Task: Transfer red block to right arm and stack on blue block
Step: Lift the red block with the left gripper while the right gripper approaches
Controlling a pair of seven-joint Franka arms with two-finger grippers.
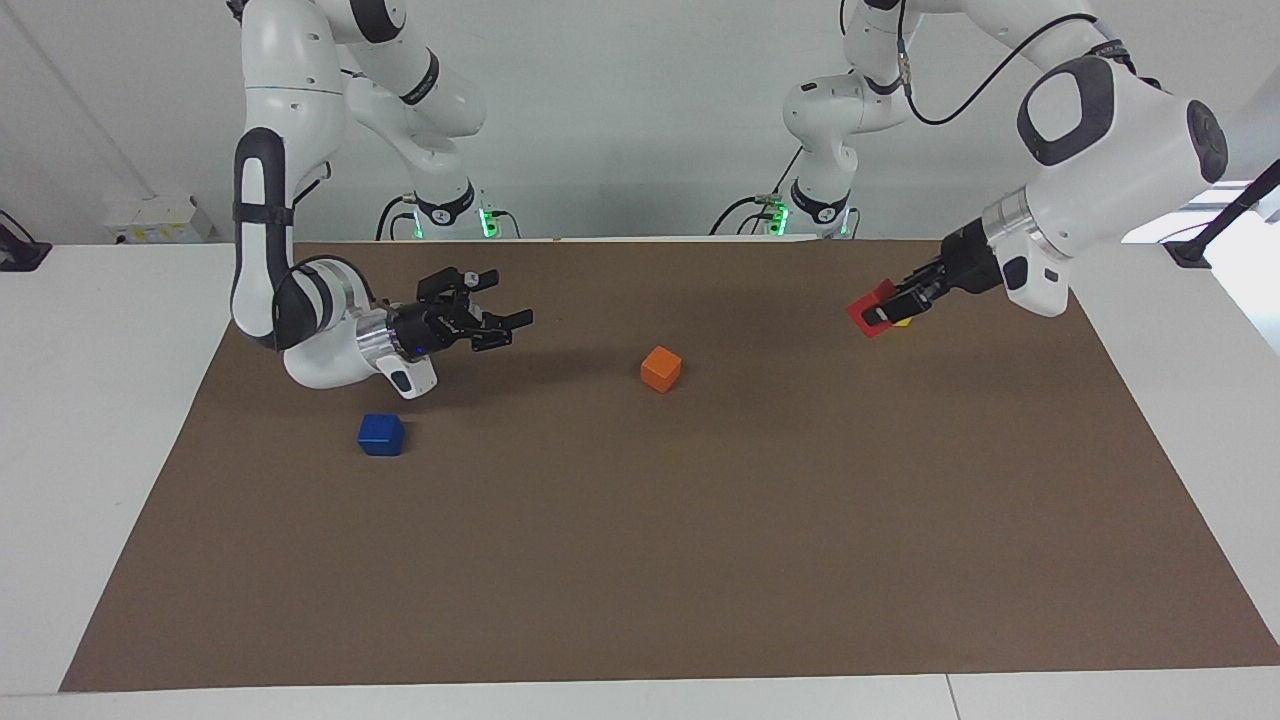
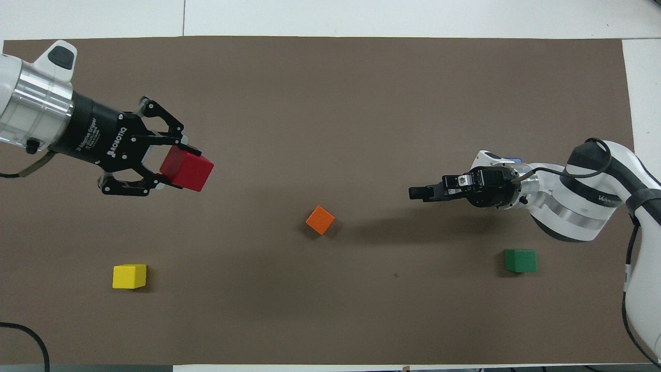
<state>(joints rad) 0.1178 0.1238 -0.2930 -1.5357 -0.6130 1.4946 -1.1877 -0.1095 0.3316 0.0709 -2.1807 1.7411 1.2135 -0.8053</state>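
Grippers face each other over the brown table mat (image 1: 640, 560), which looks like the setup for a mid-air handover: the right arm (image 1: 262, 170) holds its black two-finger gripper (image 1: 508, 330) level and spread wide, with the small deep blue cube (image 1: 381, 434) on the mat close below its wrist. Well apart from it, past the small orange cube (image 1: 661, 368) lying between them, the left gripper (image 1: 880, 315) is raised and clamped on the small bright red cube (image 1: 868, 307), leaving that cube's forward half bare, presumably for the other fingers to take.

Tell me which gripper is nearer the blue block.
Right. The right gripper hangs empty in the air close beside the blue block, pointing toward the orange block. The left gripper is up at the left arm's end of the table, holding the red block.
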